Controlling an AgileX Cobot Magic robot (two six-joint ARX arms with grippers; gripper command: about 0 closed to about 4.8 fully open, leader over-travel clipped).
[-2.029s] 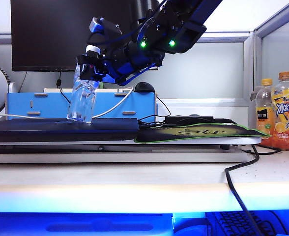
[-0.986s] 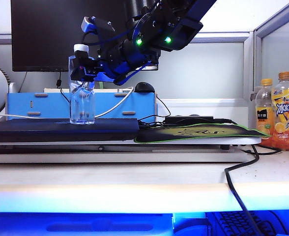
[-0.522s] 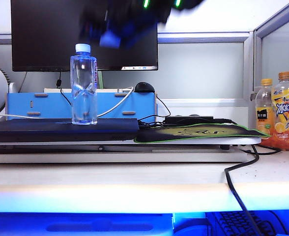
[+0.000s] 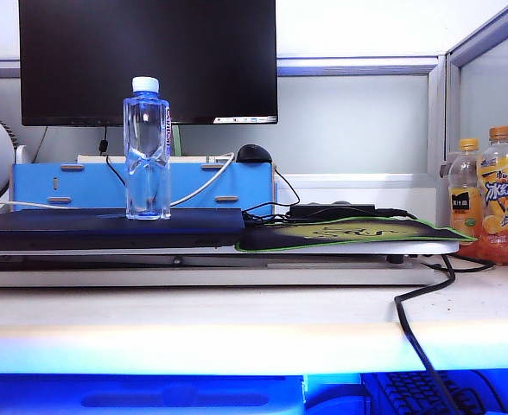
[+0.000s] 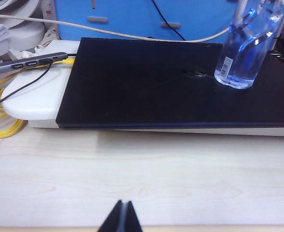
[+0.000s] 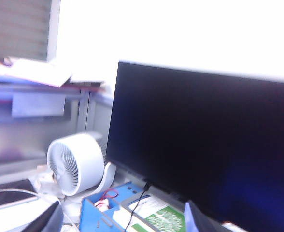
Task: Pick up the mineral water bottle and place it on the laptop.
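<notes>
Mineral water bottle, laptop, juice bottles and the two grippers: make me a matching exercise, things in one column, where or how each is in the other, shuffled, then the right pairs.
Things:
1. mineral water bottle
2. laptop
3. two juice bottles
4. left gripper
5. right gripper

Descriptions:
A. far right of the desk
B. flat and dark, carrying something
C. fingers together, over bare desk in front of the laptop
D. upright on the laptop, nothing gripping it
E. fingers apart, empty, raised, facing the monitor

Pairs: 1-D, 2-B, 3-A, 4-C, 5-E
</notes>
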